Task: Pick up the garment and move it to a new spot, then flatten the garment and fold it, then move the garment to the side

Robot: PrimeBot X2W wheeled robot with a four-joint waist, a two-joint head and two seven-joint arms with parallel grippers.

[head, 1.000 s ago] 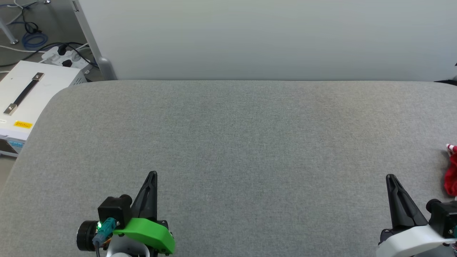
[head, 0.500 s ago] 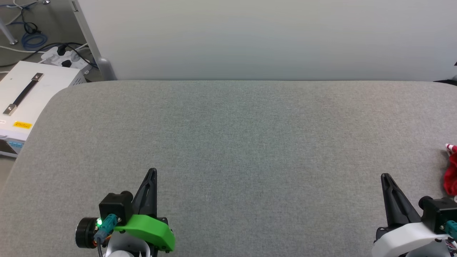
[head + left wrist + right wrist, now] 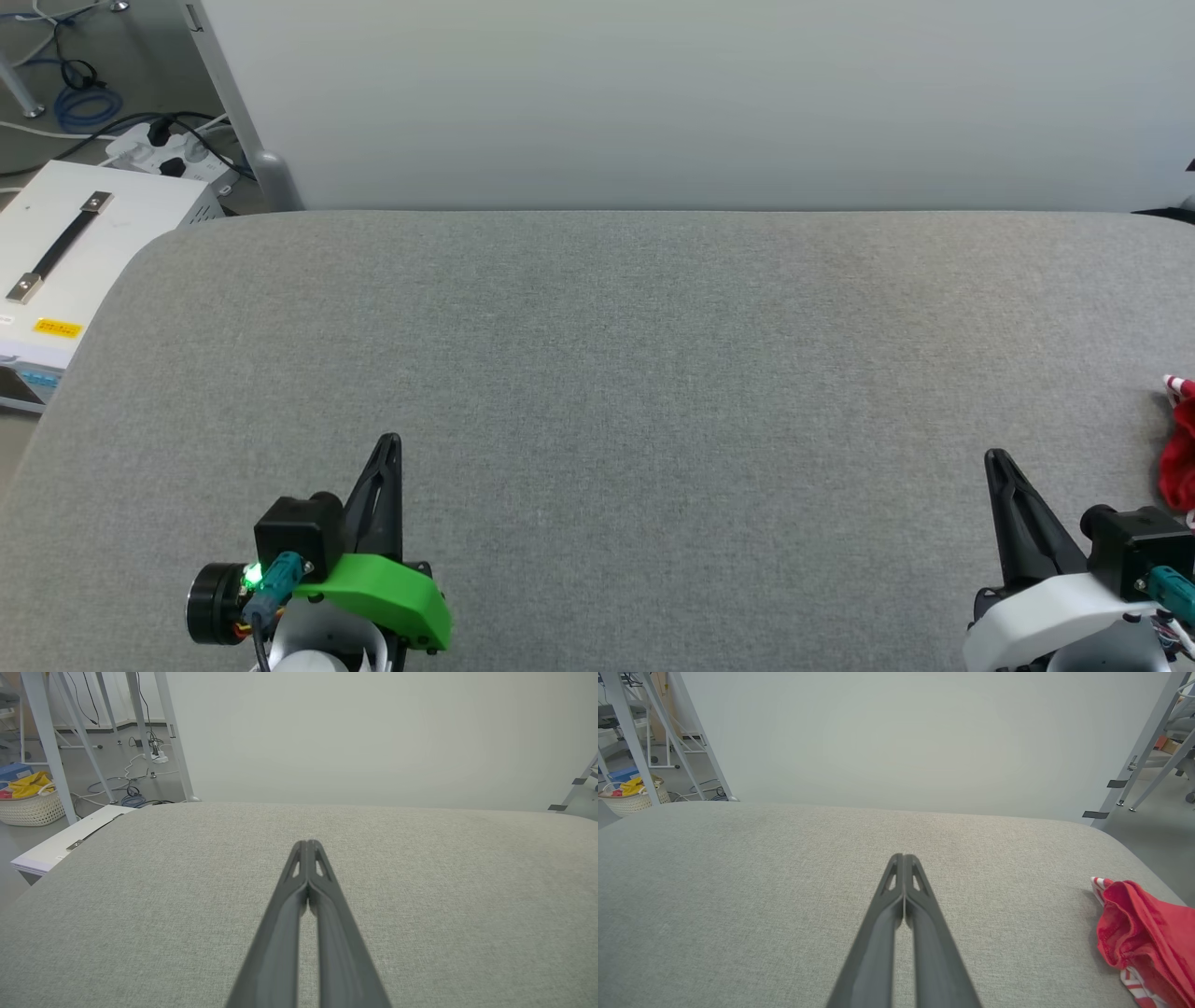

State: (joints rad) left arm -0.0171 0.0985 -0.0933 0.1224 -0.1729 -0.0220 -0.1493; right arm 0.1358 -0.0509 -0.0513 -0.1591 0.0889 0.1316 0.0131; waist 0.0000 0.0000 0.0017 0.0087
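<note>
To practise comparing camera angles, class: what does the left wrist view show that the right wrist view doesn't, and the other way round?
Left wrist view: the left gripper, fingers shut, and a white box beside the table's corner. Right wrist view: the right gripper, fingers shut, and a red shirt bunched near the table's right edge. Shared: the grey table, the pale wall behind it and a basket on the floor.

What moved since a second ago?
The left fingers crept forward and slightly left; the right fingers slid left, away from the garment. Both stayed shut, holding nothing. The garment stayed bunched at the table's right edge.
</note>
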